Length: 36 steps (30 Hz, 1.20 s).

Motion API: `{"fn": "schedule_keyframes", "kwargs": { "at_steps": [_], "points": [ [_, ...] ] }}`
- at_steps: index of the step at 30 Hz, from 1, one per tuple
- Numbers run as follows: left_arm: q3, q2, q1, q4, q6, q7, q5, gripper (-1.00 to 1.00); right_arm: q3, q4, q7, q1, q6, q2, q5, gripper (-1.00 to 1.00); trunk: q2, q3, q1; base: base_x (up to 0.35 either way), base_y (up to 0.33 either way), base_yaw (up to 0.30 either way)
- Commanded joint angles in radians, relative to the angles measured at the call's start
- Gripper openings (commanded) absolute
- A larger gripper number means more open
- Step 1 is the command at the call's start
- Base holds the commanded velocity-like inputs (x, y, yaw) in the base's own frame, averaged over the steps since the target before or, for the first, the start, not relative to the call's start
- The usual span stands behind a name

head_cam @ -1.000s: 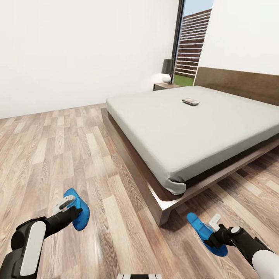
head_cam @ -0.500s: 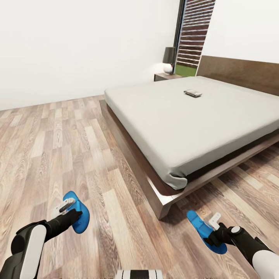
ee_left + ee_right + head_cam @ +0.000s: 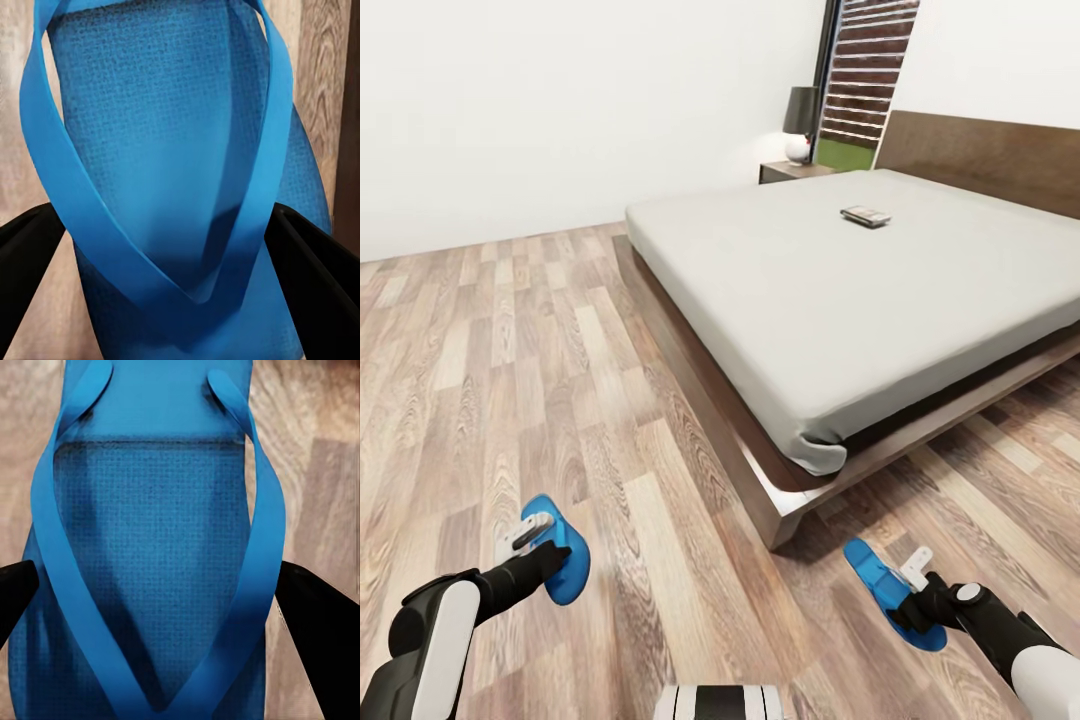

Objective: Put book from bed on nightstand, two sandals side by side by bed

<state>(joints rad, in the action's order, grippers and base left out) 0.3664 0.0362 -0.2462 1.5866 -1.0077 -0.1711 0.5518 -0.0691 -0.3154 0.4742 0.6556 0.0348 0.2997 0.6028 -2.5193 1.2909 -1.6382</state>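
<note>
Two blue sandals are carried low over the wood-plank floor (image 3: 510, 330), one in each gripper. The left gripper (image 3: 545, 555) is closed on the left sandal (image 3: 555, 560); in the left wrist view its two black fingers (image 3: 26, 255) press against the sandal's (image 3: 172, 172) edges from both sides. The right gripper (image 3: 920, 600) grips the right sandal (image 3: 885, 590) in the same way, with a black finger (image 3: 319, 622) at each side of the sole (image 3: 157, 532). Both sandals are near the foot corner of the bed (image 3: 840, 300), well apart from each other. The book (image 3: 865, 216) lies flat on the grey mattress, toward the headboard. Beside the bed's far corner stands the nightstand (image 3: 790, 172), bearing a lamp (image 3: 799, 122), next to the black-framed window (image 3: 865, 80).
</note>
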Motion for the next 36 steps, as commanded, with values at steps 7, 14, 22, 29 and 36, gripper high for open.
{"fn": "schedule_keyframes", "kwargs": {
  "at_steps": [7, 14, 22, 29, 36],
  "points": [
    [0.002, -0.001, -0.001, -0.015, 0.008, -0.008, 0.013, -1.00, -0.008, -0.002, -0.043, 0.001, 0.004, -0.002, 0.003, -1.00, -0.002, 0.028, -0.003, 0.000, 0.000, 0.000],
    [0.004, -0.007, -0.001, -0.038, 0.013, -0.007, 0.012, -1.00, -0.005, -0.002, -0.053, 0.000, 0.004, -0.002, 0.003, -1.00, -0.004, 0.055, -0.006, 0.000, 0.000, -0.081],
    [-0.001, -0.011, -0.001, -0.042, 0.030, -0.004, 0.016, -1.00, -0.005, -0.002, -0.059, 0.001, 0.004, -0.002, 0.003, -1.00, -0.005, 0.070, -0.008, 0.000, 0.000, -0.072],
    [-0.011, -0.020, -0.006, -0.015, 0.027, 0.002, 0.017, -1.00, -0.005, -0.002, -0.061, 0.000, 0.003, -0.002, 0.003, -1.00, -0.005, 0.070, -0.008, 0.121, 0.000, -0.006],
    [-0.014, -0.023, -0.001, -0.008, 0.020, 0.003, 0.019, -1.00, -0.005, -0.002, -0.060, 0.000, 0.003, -0.002, 0.003, -1.00, -0.005, 0.070, -0.008, 0.217, 0.000, -0.001]
  ]
}}
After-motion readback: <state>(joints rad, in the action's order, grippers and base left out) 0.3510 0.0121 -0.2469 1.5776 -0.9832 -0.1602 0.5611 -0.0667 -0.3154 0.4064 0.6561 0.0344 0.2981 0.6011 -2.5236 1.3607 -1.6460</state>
